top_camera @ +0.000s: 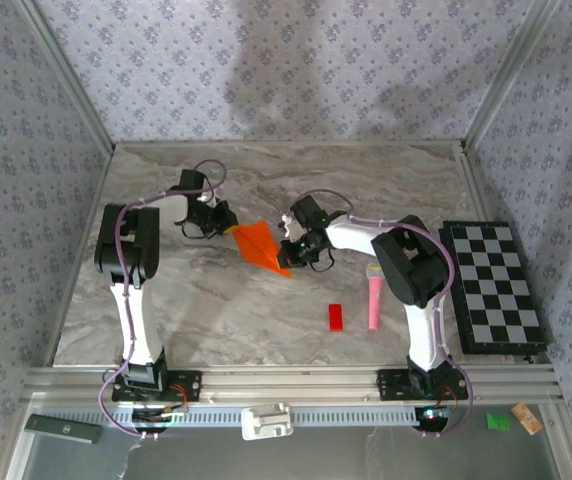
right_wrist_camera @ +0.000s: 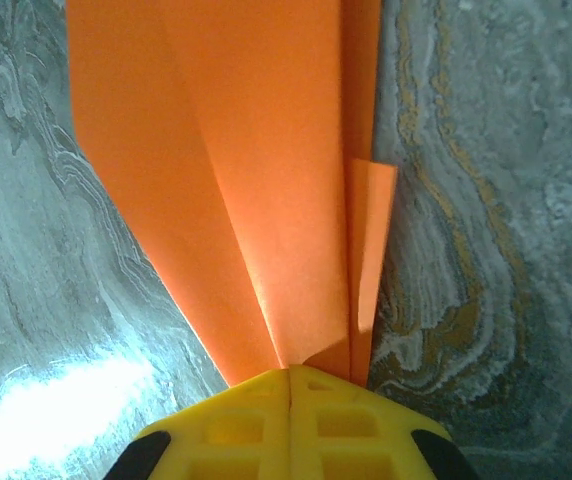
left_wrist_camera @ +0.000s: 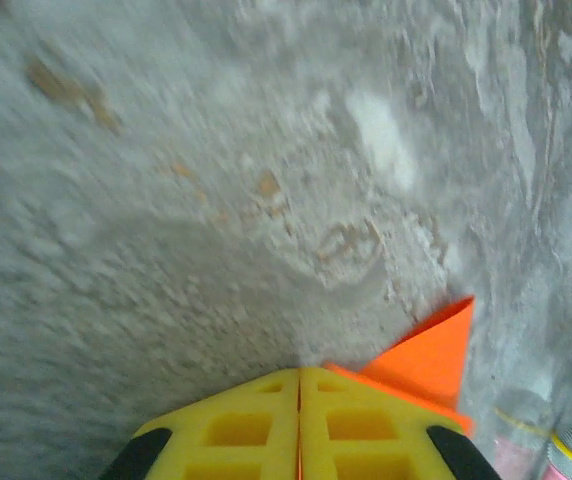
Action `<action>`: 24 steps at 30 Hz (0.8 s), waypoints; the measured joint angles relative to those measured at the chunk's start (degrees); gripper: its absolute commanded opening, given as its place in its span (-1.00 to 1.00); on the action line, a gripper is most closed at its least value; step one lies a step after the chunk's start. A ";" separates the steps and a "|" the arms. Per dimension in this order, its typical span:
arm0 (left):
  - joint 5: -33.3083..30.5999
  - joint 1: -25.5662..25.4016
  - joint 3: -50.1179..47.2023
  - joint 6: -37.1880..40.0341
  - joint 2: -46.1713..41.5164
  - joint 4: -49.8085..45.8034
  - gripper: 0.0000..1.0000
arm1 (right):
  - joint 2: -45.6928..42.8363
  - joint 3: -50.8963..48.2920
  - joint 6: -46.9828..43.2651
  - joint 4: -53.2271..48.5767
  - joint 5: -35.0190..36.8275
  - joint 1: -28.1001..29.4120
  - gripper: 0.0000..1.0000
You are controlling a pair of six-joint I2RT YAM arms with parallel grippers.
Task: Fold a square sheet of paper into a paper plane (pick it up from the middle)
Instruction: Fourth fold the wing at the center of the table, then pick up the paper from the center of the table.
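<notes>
Lying on the marbled desk: small red block, pink toy microphone just beside, checkerboard at right edge.

Orange paper is seen mid-table, thin and bright, already folded into a tapering wedge. Its narrow end is pinched in the right gripper and a corner of its wide end in the left gripper.

Right wrist view: long lengthwise creases in the paper are seen converging toward the closed yellow fingers. A narrower flap is noted along the right side.

Left wrist view: a triangular corner of the paper is seen projecting to the right of the fingers.

Contact with the tabletop cannot be judged.
</notes>
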 measured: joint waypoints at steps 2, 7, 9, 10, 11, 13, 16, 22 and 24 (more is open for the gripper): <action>-2.27 0.26 1.79 0.55 0.42 -1.16 -0.84 | -0.11 0.00 0.00 -0.35 0.00 -0.02 -0.92; -7.26 1.84 3.69 0.98 -0.15 -1.33 -0.77 | -0.46 0.04 0.48 -0.42 -0.02 -0.02 -0.80; -8.22 2.23 3.43 0.76 -1.75 -1.99 -0.70 | -0.66 0.09 1.09 -0.42 0.00 -0.02 -0.73; -8.70 2.27 3.04 0.48 -3.17 -2.16 -0.66 | -0.74 0.20 1.64 -0.39 -0.04 -0.02 -0.67; -9.20 2.16 2.25 0.04 -5.18 -2.14 -0.59 | -0.90 0.37 2.19 -0.17 -0.02 -0.02 -0.62; -9.94 2.05 0.39 -0.72 -9.68 -2.27 -0.43 | -1.66 0.46 3.63 1.14 -0.02 -0.26 -0.52; -11.50 1.90 -3.63 -2.25 -18.36 -1.99 -0.16 | -3.82 0.74 5.55 4.13 -0.02 -1.18 -0.38; -13.77 1.79 -14.53 -6.25 -31.04 0.20 0.20 | -4.85 3.96 6.01 7.28 0.17 -3.34 -0.25; -13.73 1.79 -18.36 -7.45 -32.74 0.96 0.36 | -3.72 5.60 5.51 7.21 0.13 -3.69 -0.23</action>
